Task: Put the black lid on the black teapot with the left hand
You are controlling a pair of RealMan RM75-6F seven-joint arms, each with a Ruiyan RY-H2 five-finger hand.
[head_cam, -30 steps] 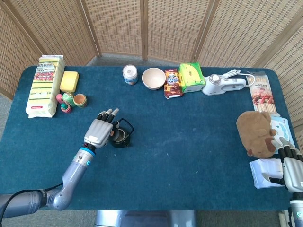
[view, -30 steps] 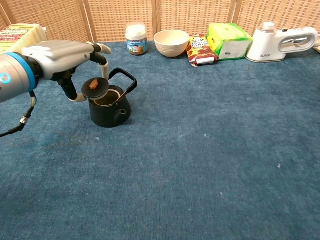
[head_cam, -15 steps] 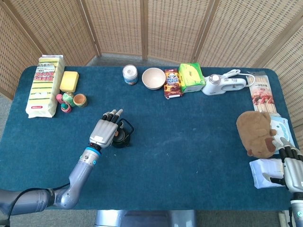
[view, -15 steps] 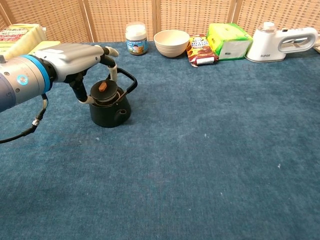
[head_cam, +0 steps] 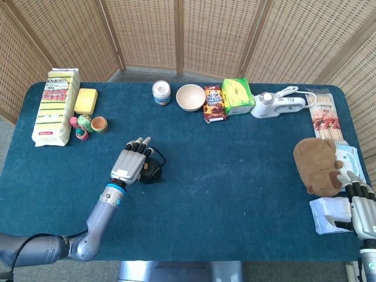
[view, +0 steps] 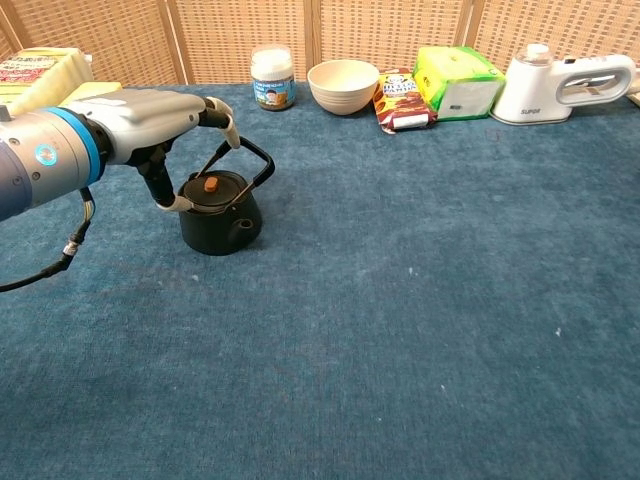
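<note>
The black teapot [view: 222, 218] stands on the blue cloth at the left, its handle [view: 256, 157] upright. The black lid [view: 213, 190], with a brown knob, sits flat on the pot's mouth. My left hand [view: 138, 112] hovers over the pot from the left. Its thumb tip is by the lid's left rim and the other fingers are lifted clear of the lid, so it holds nothing. From the head view, the left hand [head_cam: 130, 164] covers much of the teapot [head_cam: 151, 173]. My right hand [head_cam: 363, 214] hovers with fingers spread by a white packet [head_cam: 328, 215] at the far right edge.
Along the back stand a jar [head_cam: 161, 93], a bowl [head_cam: 191, 97], a chocolate box [head_cam: 214, 104], a green box [head_cam: 237, 96] and a white mixer [head_cam: 279, 104]. Sponges [head_cam: 56, 107] and nesting dolls [head_cam: 88, 124] lie far left. A brown plush toy [head_cam: 317, 164] sits right.
The left hand carried the lid right and down onto the teapot's mouth, then lifted its fingers off it. The right hand has not moved.
</note>
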